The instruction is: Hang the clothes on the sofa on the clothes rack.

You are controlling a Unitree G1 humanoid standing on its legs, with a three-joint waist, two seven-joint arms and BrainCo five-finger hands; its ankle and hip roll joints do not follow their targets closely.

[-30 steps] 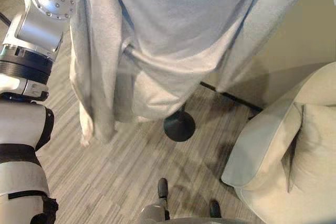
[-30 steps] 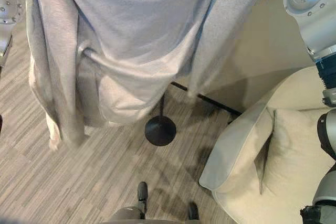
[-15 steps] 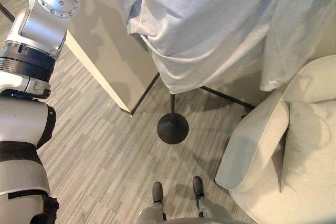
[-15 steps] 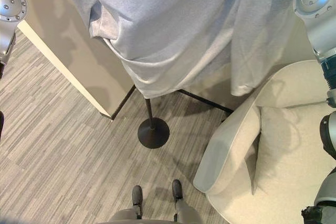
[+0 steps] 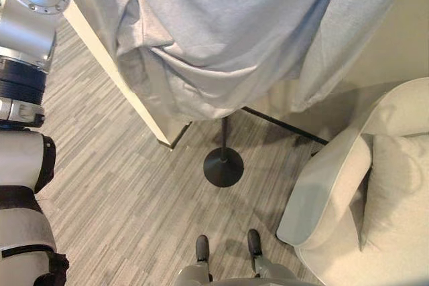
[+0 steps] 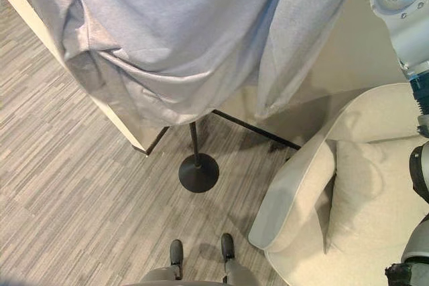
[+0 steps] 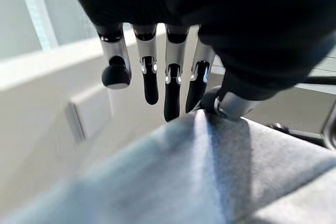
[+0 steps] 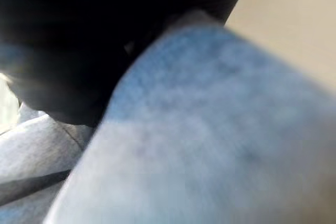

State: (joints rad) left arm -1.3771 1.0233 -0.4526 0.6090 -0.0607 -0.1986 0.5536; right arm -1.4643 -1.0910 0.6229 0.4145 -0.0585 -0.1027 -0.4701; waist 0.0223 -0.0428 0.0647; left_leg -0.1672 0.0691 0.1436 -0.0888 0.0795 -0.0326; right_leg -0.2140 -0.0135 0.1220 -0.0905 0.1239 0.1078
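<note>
The left hand (image 7: 157, 77) has its fingers straight, thumb pinning the grey garment (image 5: 248, 38) that hangs spread above the rack's black base (image 5: 223, 167). The right hand's grip I cannot tell. Soft, floppy cloth; best held by its upper edge.

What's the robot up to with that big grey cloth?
It is holding a light grey garment up high in front of itself, spread between its two raised arms. The left hand has its thumb pinching the cloth's edge; the right hand's fingers are hidden behind the fabric. The cloth hangs above a black stand with a round base, next to a cream sofa. It appears to be hanging it up.
</note>
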